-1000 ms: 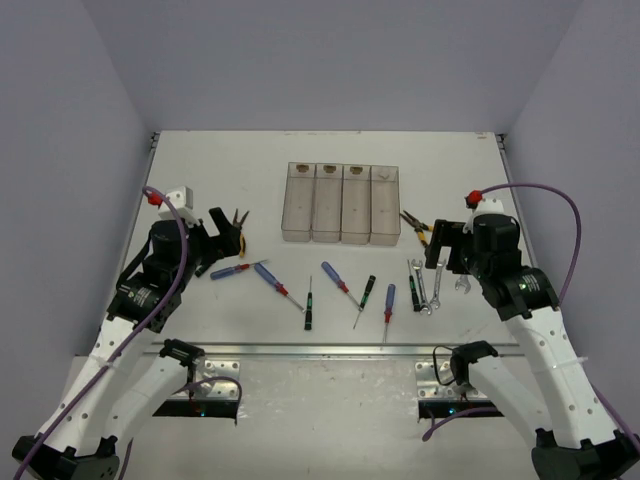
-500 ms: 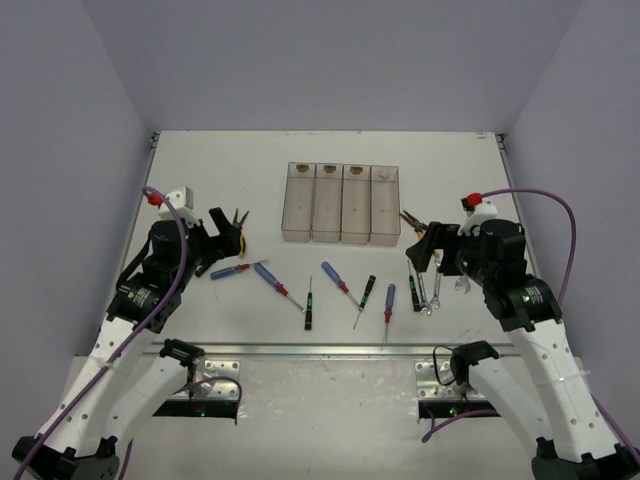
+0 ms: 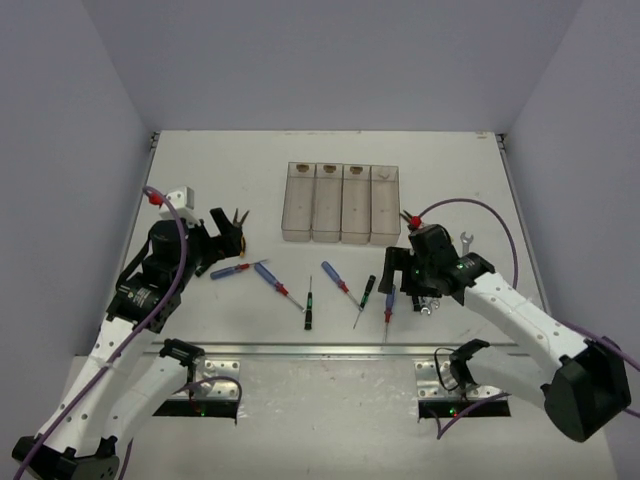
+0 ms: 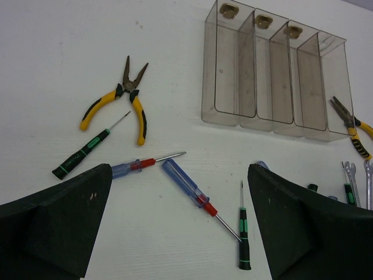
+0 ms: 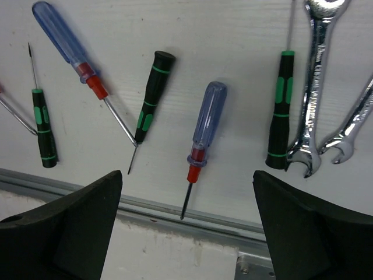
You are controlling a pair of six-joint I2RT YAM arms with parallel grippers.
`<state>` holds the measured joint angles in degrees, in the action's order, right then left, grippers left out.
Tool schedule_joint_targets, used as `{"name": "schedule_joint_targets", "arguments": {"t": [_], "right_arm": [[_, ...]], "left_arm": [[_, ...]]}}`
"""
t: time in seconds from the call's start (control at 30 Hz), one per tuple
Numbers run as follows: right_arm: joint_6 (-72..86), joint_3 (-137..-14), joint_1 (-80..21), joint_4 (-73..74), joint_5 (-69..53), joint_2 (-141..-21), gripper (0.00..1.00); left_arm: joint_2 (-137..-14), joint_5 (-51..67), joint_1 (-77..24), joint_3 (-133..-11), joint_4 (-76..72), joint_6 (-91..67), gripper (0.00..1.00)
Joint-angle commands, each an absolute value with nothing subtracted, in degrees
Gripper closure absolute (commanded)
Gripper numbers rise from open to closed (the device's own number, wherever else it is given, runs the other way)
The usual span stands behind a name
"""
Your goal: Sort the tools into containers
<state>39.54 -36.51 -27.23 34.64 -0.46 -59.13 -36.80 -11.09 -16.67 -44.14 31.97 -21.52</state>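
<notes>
**Open tools hover over scattered screwdrivers, bins waiting behind**

The right tool hangs low with its jaws spread wide and nothing between them, directly above a blue-handled screwdriver. That screwdriver lies flat on the white table, its red collar and tip pointing toward the near edge. Just beside it, toward the left arm, lies a black-and-green screwdriver. Its shaft appears to meet the tip of a second blue screwdriver, which lies at a slant. On the other side, another black-and-green driver lies close alongside two silver wrenches.

Across the table, the left tool is likewise wide open and empty. Beneath it lies a pair of blue drivers set at angles to each other, with a slim green-banded driver just beyond their tips. Farther out, yellow-handled pliers rest with handles splayed. A small black-and-green screwdriver lies near those handles.

The containers, four clear brownish bins joined in a row, stand toward the middle of the table behind the line of screwdrivers. A second pair of pliers lies just off the row's end on the right arm's side. Every screwdriver, wrench and pair of pliers in view lies on the table outside the bins.
</notes>
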Motion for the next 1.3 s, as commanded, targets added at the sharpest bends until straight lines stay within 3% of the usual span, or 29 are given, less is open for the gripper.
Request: {"name": "schedule_joint_targets", "arguments": {"t": [0.0, 0.13, 0.23, 0.5, 0.63, 0.77, 0.87, 0.93, 1.03, 1.13, 1.27], "right_arm": [[43.57, -37.06, -34.64, 32.05, 9.0, -65.81, 0.14], [45.27, -34.22, -36.72, 29.17, 9.56, -68.59, 0.31], [45.98, -32.34, -37.36, 25.2, 8.21, -71.01, 0.52], [47.14, -30.92, -37.44, 21.85, 10.23, -77.25, 0.71], [48.08, -30.81, -37.44, 21.62, 9.88, -77.52, 1.0], [47.56, -31.95, -37.44, 23.72, 9.49, -70.4, 1.0], [42.45, -33.2, -37.44, 23.4, 4.92, -63.33, 1.0], [38.14, -33.02, -37.44, 17.63, -2.94, -57.27, 1.0], [32.57, -32.26, -37.44, 8.26, -23.27, -53.76, 1.0], [32.1, -33.45, -37.44, 2.31, -36.88, -53.6, 1.0], [34.22, -33.01, -37.44, -2.29, -41.86, -52.01, 1.0]], "left_arm": [[-36.65, -10.2, -16.32, -44.18, 29.62, -21.62, 0.0], [-36.42, -9.9, -16.26, -44.0, 29.5, -21.59, 0.0], [-36.82, -9.59, -16.35, -44.03, 29.44, -21.45, 0.0], [-36.65, -9.6, -16.33, -43.95, 29.37, -21.45, 0.0], [-37.05, -9.32, -16.39, -43.99, 29.44, -21.36, 0.0], [-37.68, -6.01, -16.35, -44.63, 29.14, -20.96, 0.0], [-38.68, 7.59, -16.35, -45.85, 27.02, -24.07, 0.0], [-38.24, 21.76, -16.29, -42.98, 18.03, -28.85, 0.0], [-38.85, 37.66, -19.12, -28.38, -16.53, -46.78, 0.0], [-44.81, 36.53, -27.72, -25.44, -33.36, -53.65, 0.0], [-50.55, 28.6, -37.58, -31.6, -29.82, -48.84, 0.0]]}}
